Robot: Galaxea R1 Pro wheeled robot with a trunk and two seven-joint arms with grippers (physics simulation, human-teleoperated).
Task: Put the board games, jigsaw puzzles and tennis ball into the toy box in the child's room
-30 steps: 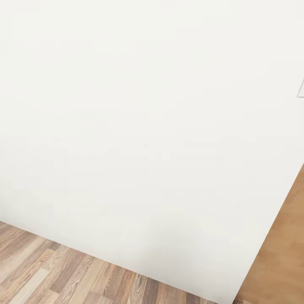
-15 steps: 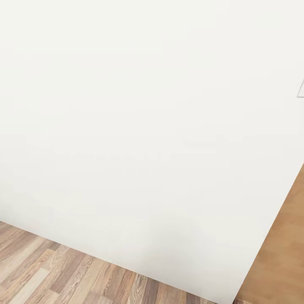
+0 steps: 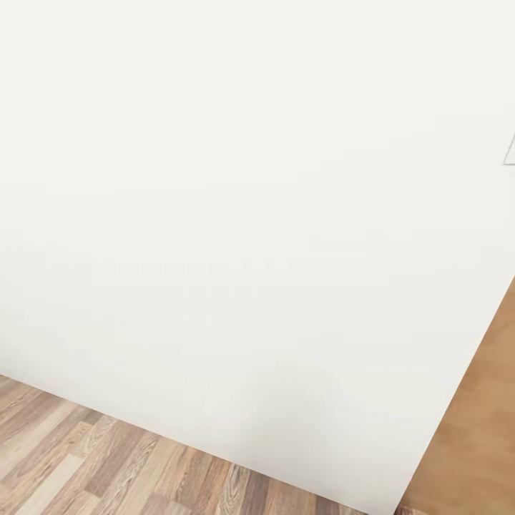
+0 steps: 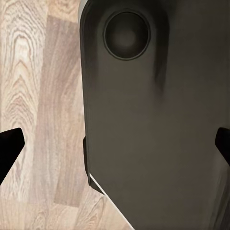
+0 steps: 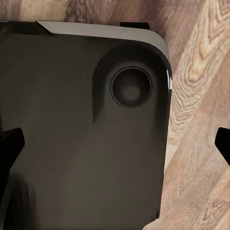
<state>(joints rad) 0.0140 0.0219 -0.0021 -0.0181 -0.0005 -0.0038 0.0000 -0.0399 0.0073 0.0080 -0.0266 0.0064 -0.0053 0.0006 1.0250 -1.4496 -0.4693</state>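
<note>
White plain wall (image 3: pixel 236 200) faces the robot; each end effector, left (image 4: pixel 115 143) and right (image 5: pixel 115 139), hangs spread wide, empty, over the robot's dark base, seemingly stowed for driving.

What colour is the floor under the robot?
Light brown wood planks with visible grain, clearest in the left wrist view.

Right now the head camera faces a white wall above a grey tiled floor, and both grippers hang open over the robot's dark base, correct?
Not quite: the floor is wood plank, not grey tile, as the head view shows. The white wall and both open grippers, left gripper and right gripper, over the dark base, are right.
</note>
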